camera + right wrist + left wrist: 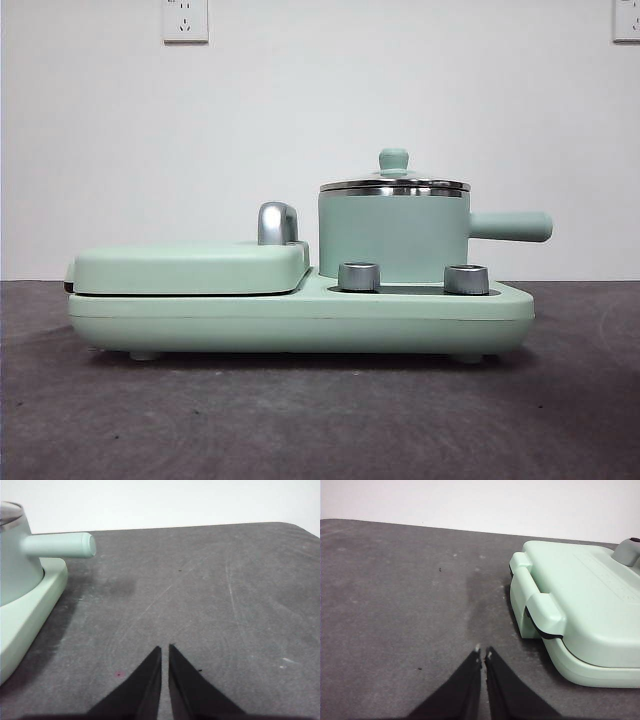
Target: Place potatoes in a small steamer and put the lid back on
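The cooker base (pixel 300 310) sits mid-worktop (pixel 300 420), its pot (pixel 392 240) on the right-hand end with the lid (pixel 394 183) on; no potato shows in any view. Both the left hand (pixel 483 654) and the right hand (pixel 165 649) hang nearly closed and empty above bare worktop either side. To start well, I judge a hand should open, take the small knob (pixel 393 160) squarely and lift straight up.

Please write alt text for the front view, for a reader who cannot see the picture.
A small mint-green steamer with its clear lid on stands at the right of a mint-green cooking base, its straight handle pointing right. A flat griddle cover with a chrome handle lies on the left, on a dark table. No potato or arm shows.
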Motion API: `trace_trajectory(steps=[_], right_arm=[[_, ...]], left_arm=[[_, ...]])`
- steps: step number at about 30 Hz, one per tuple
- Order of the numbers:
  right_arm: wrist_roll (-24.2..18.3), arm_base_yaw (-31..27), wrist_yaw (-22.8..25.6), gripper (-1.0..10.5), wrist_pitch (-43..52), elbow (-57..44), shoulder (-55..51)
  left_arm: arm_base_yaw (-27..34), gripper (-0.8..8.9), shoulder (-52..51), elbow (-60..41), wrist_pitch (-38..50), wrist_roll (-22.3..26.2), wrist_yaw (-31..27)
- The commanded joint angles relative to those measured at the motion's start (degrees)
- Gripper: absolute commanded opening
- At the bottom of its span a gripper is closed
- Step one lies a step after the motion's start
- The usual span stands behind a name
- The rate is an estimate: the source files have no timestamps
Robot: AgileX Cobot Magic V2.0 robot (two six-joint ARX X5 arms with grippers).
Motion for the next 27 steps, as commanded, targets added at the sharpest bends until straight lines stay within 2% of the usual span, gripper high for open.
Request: trace_trajectory(steps=[1,27], right_arm=[[-1.79,-0.07,0.90,0.2,-0.44,-0.28,-0.07],[-1.77,-0.11,0.92,0.2,0.94,-0.26,-0.07]], left_arm=[[0.02,0.19,-0.11,-1.14,0.74,0.31,-0.11],[0.02,0.19,-0.11,-1.14,0.74,0.31,-0.11]])
